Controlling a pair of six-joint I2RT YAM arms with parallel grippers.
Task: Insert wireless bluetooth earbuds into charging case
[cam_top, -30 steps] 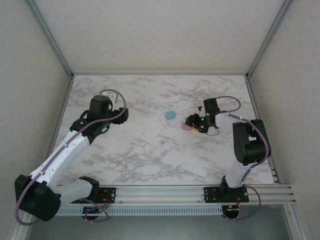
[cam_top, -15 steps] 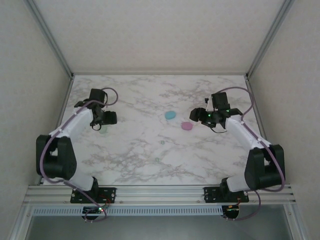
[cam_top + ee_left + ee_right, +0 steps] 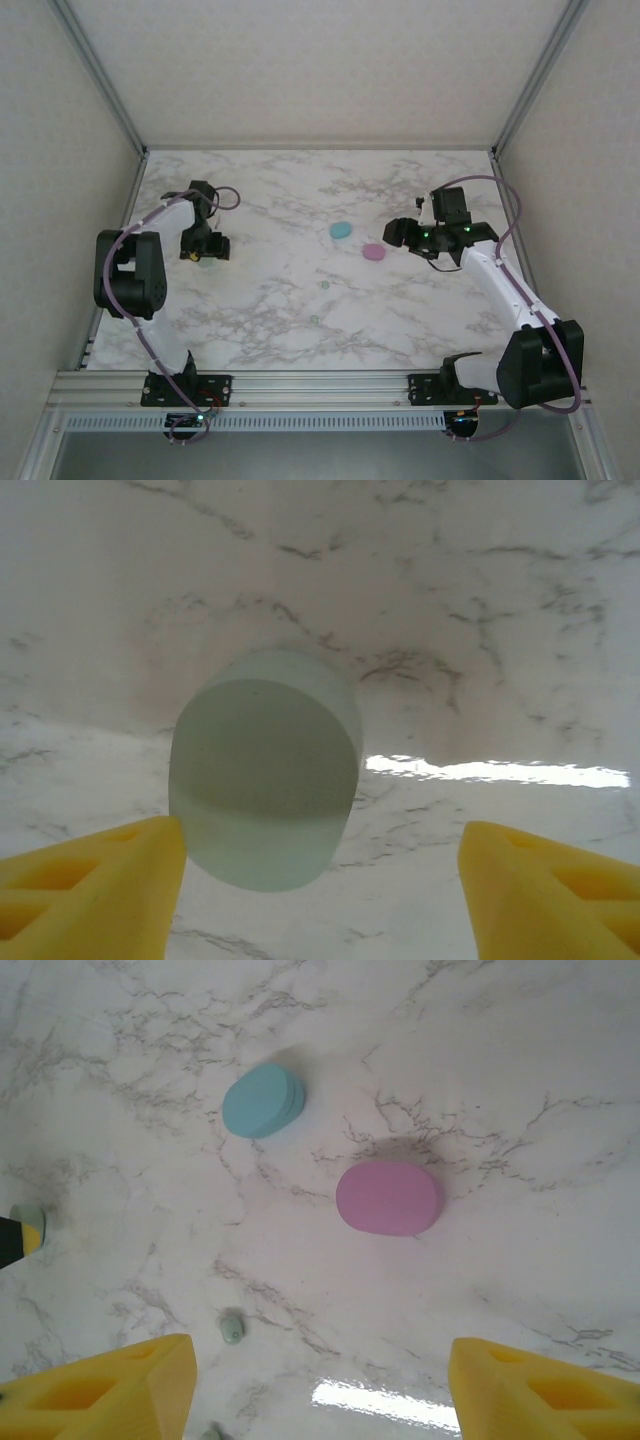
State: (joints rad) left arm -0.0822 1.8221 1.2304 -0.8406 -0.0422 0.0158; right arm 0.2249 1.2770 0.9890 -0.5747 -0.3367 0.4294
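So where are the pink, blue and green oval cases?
pink case (image 3: 389,1198), right wrist view, centre of its top.
blue case (image 3: 262,1101), right wrist view, centre of its top.
green case (image 3: 262,770), left wrist view, centre of its top.

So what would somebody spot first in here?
A pink oval case and a cyan oval case lie close together, not touching, near the middle of the marble table. Over on the left, a pale mint green case sits just ahead of the open left pincer.
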